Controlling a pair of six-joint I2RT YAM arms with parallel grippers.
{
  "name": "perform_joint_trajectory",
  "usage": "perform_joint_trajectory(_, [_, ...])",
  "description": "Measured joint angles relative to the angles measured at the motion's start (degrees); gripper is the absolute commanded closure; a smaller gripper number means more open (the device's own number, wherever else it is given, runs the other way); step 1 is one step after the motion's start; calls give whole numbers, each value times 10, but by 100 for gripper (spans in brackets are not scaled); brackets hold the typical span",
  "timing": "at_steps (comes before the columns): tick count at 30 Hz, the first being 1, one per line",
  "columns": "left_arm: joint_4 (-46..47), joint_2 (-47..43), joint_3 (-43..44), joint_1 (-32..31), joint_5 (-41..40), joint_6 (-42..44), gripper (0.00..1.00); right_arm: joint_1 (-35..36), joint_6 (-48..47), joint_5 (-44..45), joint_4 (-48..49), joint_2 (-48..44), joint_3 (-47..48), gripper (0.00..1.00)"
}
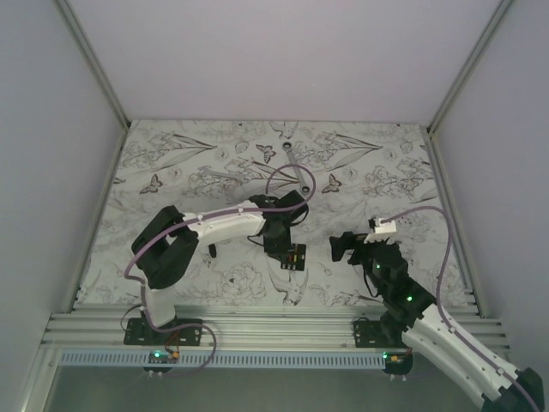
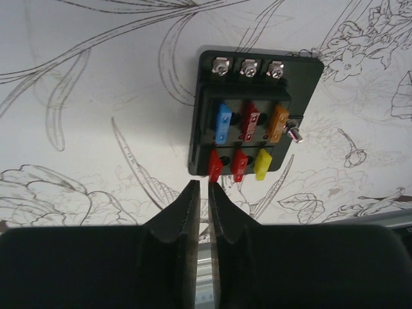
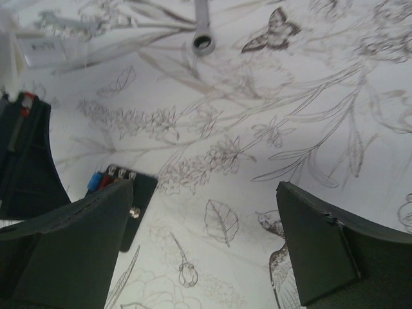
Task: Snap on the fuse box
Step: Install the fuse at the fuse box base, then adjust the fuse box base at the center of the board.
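Left wrist view: fuse box [image 2: 256,109] fills the middle, lying flat on the table [image 2: 96,129], just ahead of the left claw [image 2: 203,187].
Fuse box place: about midway between the table's left and right edges, closer to the near edge than the far one.
Fuse box look: squarish black body with three bright screw terminals along one side. Two rows of fuses show: blue, red, orange, then red, red, yellow. A small metal stud sticks out at one side. Whether a clear lid already covers the fuses, I cannot tell.
Left claw: narrow, fingers almost together, gripping nothing. Its tips sit just short of the box's near side, in line with the red fuses. Pinched fingers likely serve as a blunt pusher for pressing something home.
Right claw [image 3: 205,193]: wide, nothing between the fingers, well apart from the box toward the right edge. It is probably parked clear, or ready to brace the box.
Wrench [image 3: 202,29]: lies toward the far edge, untouched.
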Motion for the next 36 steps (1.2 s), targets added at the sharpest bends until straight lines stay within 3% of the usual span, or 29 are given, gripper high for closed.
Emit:
perform_joint_trajectory(9, [-1, -112, -48, -1, -34, 22, 66, 5, -2, -112, -7, 114, 50, 1])
perform_joint_trajectory(14, [3, -169, -89, 22, -39, 34, 53, 41, -1, -138, -17, 184, 76, 1])
perform_joint_trajectory(26, [3, -275, -205, 131, -41, 61, 19, 141, -8, -110, -33, 375, 135, 0])
perform_joint_trajectory(36, [4, -300, -246, 191, -40, 85, 7, 169, -14, -64, -52, 495, 167, 0])
